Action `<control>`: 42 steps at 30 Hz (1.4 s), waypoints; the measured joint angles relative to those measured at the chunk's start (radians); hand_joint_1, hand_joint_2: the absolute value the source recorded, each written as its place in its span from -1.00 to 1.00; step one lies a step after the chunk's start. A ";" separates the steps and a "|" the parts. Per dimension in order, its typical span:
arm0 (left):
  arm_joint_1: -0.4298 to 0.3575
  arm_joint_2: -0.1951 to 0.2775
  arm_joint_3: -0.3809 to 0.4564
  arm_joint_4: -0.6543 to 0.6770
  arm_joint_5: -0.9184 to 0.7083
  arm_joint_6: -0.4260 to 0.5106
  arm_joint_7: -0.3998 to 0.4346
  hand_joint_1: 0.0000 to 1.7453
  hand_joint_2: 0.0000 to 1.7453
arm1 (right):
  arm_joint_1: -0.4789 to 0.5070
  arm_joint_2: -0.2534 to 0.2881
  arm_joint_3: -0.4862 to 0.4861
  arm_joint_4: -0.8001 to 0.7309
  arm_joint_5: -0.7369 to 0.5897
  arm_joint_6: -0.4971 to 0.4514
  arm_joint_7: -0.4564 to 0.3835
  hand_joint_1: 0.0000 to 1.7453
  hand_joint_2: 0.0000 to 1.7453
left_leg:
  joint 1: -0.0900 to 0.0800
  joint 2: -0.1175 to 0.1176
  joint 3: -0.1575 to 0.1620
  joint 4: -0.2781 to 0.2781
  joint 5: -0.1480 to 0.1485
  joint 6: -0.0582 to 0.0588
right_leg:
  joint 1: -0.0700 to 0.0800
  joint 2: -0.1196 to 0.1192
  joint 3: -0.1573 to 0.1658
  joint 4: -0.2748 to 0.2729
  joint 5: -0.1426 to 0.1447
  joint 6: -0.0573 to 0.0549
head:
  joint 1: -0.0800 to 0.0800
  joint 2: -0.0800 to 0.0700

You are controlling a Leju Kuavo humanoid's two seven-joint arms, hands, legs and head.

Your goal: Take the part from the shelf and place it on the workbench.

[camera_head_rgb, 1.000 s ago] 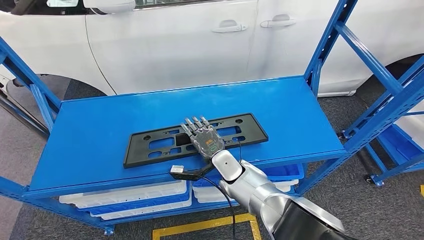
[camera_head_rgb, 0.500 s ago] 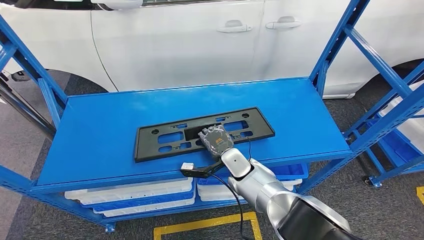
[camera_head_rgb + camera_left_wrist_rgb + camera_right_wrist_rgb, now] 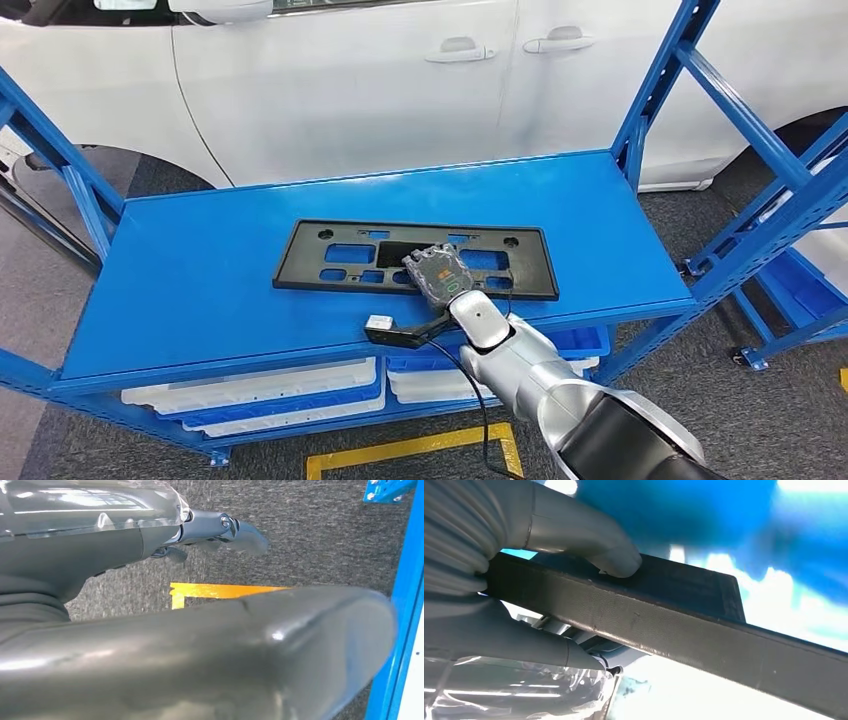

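Black plastic part point(image 3: 415, 259), long, flat and full of cutouts, lies on our blue shelf point(image 3: 200, 280) near its front edge. Our right hand point(image 3: 440, 274) grips the part's near edge, thumb point(image 3: 589, 540) pressed on one face and fingers over the other. Our left hand point(image 3: 220, 530) hangs over grey carpet point(image 3: 310, 535), holding nothing, fingers loosely apart. A white car point(image 3: 350, 90) stands behind the shelf.

The part point(image 3: 415, 259) looks like matt black plastic, and its edge point(image 3: 704, 640) shows a fine grain in the right wrist view. The shelf point(image 3: 200, 270) is smooth painted blue metal with a slight sheen. The right robot hand point(image 3: 441, 275) has a grey ribbed cover, and its thumb point(image 3: 589, 545) is smooth grey plastic. The floor point(image 3: 310, 535) is rough grey carpet. The car door point(image 3: 350, 90) is glossy white.
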State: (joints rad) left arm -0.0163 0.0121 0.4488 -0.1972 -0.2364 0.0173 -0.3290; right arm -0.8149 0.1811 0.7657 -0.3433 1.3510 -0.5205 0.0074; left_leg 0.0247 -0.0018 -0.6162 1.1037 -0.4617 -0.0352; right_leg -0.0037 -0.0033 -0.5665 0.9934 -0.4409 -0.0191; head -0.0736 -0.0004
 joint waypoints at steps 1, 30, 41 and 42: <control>-0.001 0.000 0.003 0.000 0.000 -0.001 -0.001 -1.00 -1.00 | 0.000 0.000 -0.014 -0.011 -0.018 -0.013 -0.022 1.00 1.00 | 0.000 0.000 0.024 -0.055 0.019 0.003 | 0.002 0.001 -0.003 0.007 -0.004 0.005 | 0.000 0.000; 0.003 -0.002 0.121 0.000 0.063 -0.087 -0.075 -1.00 -1.00 | 0.431 -0.157 -0.357 -1.327 -1.598 0.928 -0.712 1.00 1.00 | -0.007 -0.002 -0.020 0.057 -0.028 0.013 | 0.006 -0.005 -0.011 0.007 -0.002 -0.008 | 0.000 0.000; -0.012 -0.003 0.142 0.000 0.029 -0.058 -0.046 -1.00 -1.00 | 0.595 -0.159 -0.327 -1.538 -1.638 1.009 -0.699 1.00 1.00 | -0.008 0.000 0.014 -0.098 0.045 0.060 | 0.001 0.004 -0.105 0.255 -0.168 0.040 | 0.000 0.000; -0.013 -0.003 0.142 0.000 0.026 -0.057 -0.045 -1.00 -1.00 | 0.602 -0.159 -0.327 -1.544 -1.628 1.006 -0.699 1.00 1.00 | -0.008 0.001 0.007 -0.097 0.050 0.059 | -0.001 0.004 -0.113 0.296 -0.184 0.042 | 0.000 0.000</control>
State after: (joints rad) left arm -0.0290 0.0094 0.5911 -0.1972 -0.2100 -0.0395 -0.3738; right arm -0.2133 0.0219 0.4391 -1.8870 -0.2770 0.4858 -0.6911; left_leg 0.0165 -0.0013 -0.6095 1.0070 -0.4112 0.0236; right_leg -0.0051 0.0003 -0.6799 1.2892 -0.6251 0.0227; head -0.0732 -0.0004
